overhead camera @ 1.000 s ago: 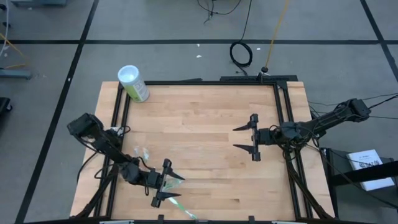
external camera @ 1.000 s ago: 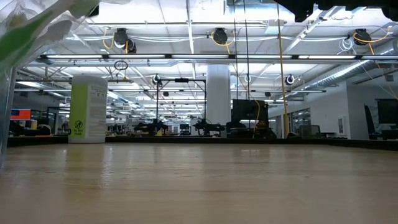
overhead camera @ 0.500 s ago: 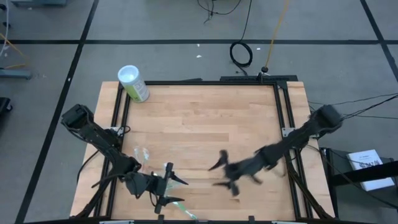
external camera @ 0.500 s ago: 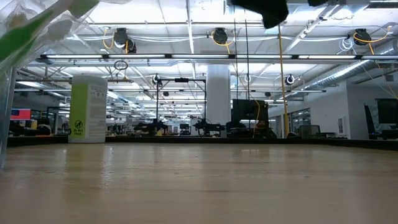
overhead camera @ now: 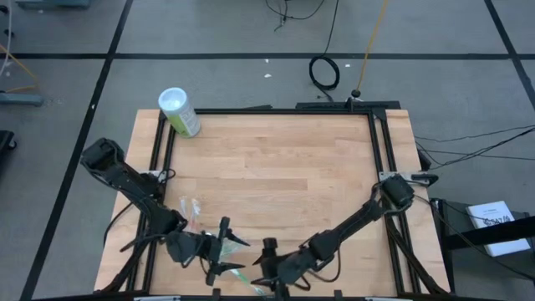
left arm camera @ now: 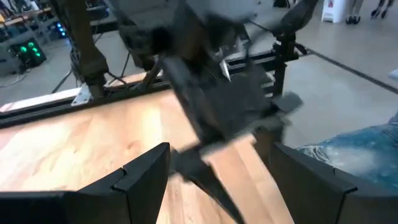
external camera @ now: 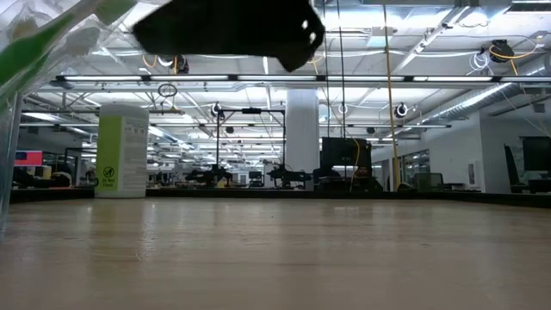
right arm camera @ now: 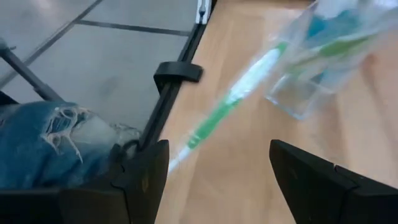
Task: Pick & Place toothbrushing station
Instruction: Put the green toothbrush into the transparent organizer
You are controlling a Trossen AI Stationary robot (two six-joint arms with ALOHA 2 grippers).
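I've got both grippers at the desk's (overhead camera: 276,176) near edge, fingers released. Right gripper (overhead camera: 266,266) hovers beside the green toothbrush (right arm camera: 233,106) and clear holder (right arm camera: 323,59); left gripper (overhead camera: 227,256) is just beside.

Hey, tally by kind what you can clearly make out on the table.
Green canister: 1
Clear holder: 1, contents too blurred to count
Green-and-white toothbrush: 1
Total: 3

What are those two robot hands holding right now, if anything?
Nothing. The left gripper and right gripper both hover with open, empty fingers near the table's front edge, by the green toothbrush and clear holder.
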